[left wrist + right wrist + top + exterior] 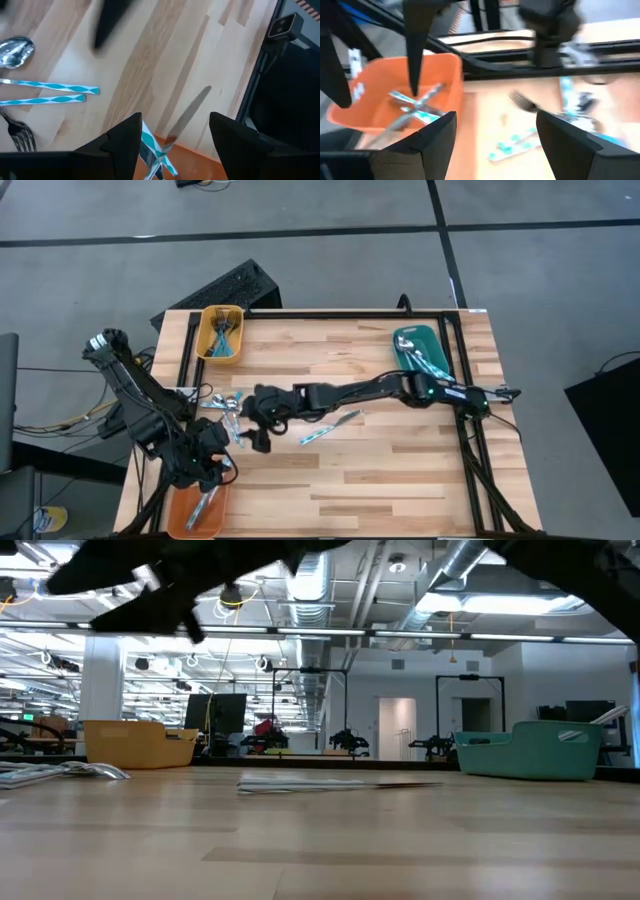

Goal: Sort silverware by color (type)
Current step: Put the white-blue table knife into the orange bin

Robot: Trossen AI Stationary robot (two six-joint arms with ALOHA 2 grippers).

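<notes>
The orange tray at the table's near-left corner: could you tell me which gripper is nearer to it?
The left. The left gripper hangs right at the orange tray, jaws open above it; the right gripper is farther up-table, over the loose silverware.

Blue-handled silverware [328, 427] flat on the wood, more pieces lying in the three trays.

Even, bright overhead light washes the pale wooden desk [400, 440], with only soft, short shadows under the arms. In the low view ceiling strip lights [520, 605] glare white and the near desk surface is soft. The right wrist view is smeared with motion blur; the orange tray [395, 90] looks hazy.
</notes>
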